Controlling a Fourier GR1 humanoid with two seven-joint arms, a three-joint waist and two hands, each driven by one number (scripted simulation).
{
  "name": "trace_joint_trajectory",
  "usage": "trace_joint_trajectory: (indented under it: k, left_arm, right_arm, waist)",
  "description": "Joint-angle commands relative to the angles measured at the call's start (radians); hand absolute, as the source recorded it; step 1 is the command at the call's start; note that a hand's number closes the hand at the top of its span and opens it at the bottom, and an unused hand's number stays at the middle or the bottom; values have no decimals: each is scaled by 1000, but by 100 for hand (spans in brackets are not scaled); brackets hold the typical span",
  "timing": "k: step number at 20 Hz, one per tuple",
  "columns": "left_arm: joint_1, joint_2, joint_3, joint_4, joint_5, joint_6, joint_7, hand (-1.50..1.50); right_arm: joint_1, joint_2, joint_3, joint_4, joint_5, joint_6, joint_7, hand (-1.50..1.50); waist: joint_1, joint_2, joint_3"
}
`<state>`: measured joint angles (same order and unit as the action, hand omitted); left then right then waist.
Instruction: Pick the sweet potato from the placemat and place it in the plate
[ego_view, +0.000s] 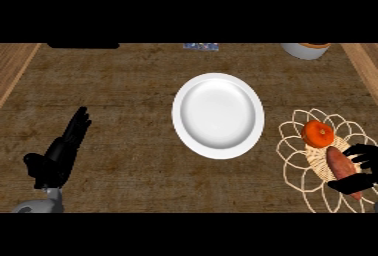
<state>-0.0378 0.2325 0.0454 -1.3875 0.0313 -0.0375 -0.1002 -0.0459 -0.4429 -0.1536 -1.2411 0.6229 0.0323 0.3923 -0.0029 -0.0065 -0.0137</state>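
Observation:
A reddish-brown sweet potato (340, 166) lies on a cream lace-patterned placemat (295, 131) at the right edge of the head view. My right hand (362, 169) comes in from the right, its fingers and thumb curled around the sweet potato's right side. A white plate (218, 115) lies in the middle of the counter, with nothing on it. My left hand (63, 150) rests open at the lower left, fingers straight and pointing up, far from both.
An orange round fruit (318, 133) lies on the placemat just above the sweet potato. A white bowl (304, 50) stands at the back right. A small patterned item (201, 46) lies at the back edge, and a dark object (83, 45) at the back left.

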Motion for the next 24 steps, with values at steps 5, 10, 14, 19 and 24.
trace_joint_trajectory:
  k: [5,10,14,19,24]
  left_arm:
    - [41,21,36,12,5,0,-30,0]
    - [53,9,38,3,7,15,-12,0]
    - [38,-1,20,3,-1,10,-17,0]
    - [48,4,28,1,6,2,-27,0]
    - [33,28,42,22,17,-26,-25,0]
  right_arm:
    - [285,262,156,-337,267,-282,315,150]
    - [461,374,295,-544,507,-418,420,150]
    - [560,439,483,-689,751,-459,554,150]
    - [677,442,696,-885,1031,-431,682,150]
    - [634,442,864,-1002,1355,-353,803,150]
  waist:
    - [-57,-13,6]
    - [-70,-16,4]
    - [-48,-5,6]
    - [-42,-7,6]
    - [-25,-1,8]
